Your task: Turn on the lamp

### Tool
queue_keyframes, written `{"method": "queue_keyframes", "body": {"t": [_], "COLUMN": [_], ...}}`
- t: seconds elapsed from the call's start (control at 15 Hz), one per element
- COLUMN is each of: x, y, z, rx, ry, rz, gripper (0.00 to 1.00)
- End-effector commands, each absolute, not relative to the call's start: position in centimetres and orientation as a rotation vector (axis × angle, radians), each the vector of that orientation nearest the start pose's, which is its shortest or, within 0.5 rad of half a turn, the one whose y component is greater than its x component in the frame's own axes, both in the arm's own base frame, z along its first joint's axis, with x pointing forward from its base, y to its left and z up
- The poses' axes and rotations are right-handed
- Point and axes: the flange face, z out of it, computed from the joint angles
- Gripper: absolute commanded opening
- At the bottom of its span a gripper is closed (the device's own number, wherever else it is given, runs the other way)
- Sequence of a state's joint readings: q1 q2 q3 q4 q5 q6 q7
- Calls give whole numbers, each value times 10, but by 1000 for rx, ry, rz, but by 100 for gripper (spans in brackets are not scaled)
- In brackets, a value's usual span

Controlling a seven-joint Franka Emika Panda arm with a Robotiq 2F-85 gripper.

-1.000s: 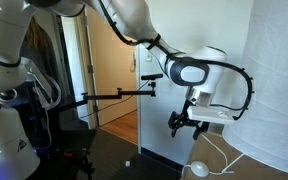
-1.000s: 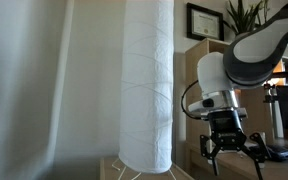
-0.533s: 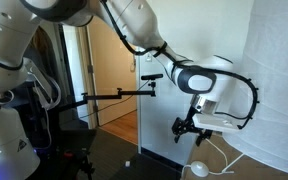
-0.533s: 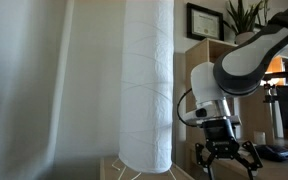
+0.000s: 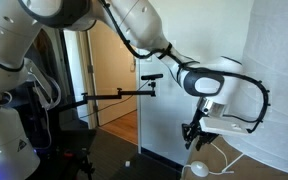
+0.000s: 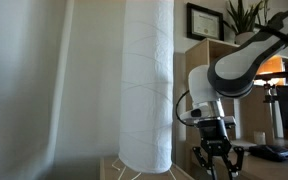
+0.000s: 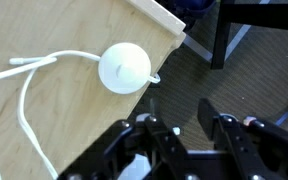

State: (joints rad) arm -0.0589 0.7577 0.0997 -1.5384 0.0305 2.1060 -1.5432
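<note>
The lamp's tall off-white fabric shade [image 5: 280, 80] fills the right side in one exterior view and stands near the middle in the other. Its round white disc switch [image 5: 199, 168] lies low beside the shade. In the wrist view the switch [image 7: 124, 68] rests near the corner of a wooden surface, with the white cord [image 7: 29, 85] looping away from it. My gripper [image 5: 193, 139] hangs just above the switch, pointing down [image 6: 215, 165]. In the wrist view the gripper [image 7: 189, 125] sits a little off to the side of the switch, over dark carpet. The jaws are partly drawn in with a gap and nothing between them.
A small black device on a thin black arm [image 5: 149, 78] reaches in front of an open doorway [image 5: 109, 70]. A framed picture [image 6: 202, 48] and a plant [image 6: 242, 15] stand behind the arm. A black furniture leg [image 7: 224, 35] crosses the carpet [image 7: 244, 85] beyond the wooden edge [image 7: 159, 22].
The arm has come down towards the switch, and the jaws have narrowed from wide open to about half.
</note>
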Motion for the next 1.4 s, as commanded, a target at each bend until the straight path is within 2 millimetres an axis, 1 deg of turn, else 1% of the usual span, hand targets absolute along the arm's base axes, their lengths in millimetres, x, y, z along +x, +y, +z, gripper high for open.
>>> {"method": "queue_keyframes", "body": {"t": [0.0,0.07,0.27,0.33,0.47,0.53,0.6,0.67,0.87,1.13,1.33], "x": [693,694,696,697,699,700,701,702,706,711,713], "y": [18,18,22,24,27,28,30,31,33,31,30], "z": [194,194,195,195,194,193,192,189,183,179,182], "rx": [-2118,-2119,-2104,-2099,-2090,-2081,-2077,-2075,-2074,-2063,-2057], "ry": [-2023,-2025,-2039,-2045,-2047,-2050,-2048,-2045,-2042,-2035,-2029], "rz": [121,121,118,125,131,138,146,159,173,111,70], "gripper": [14,5,0,0,5,3,5,3,3,3,3]}}
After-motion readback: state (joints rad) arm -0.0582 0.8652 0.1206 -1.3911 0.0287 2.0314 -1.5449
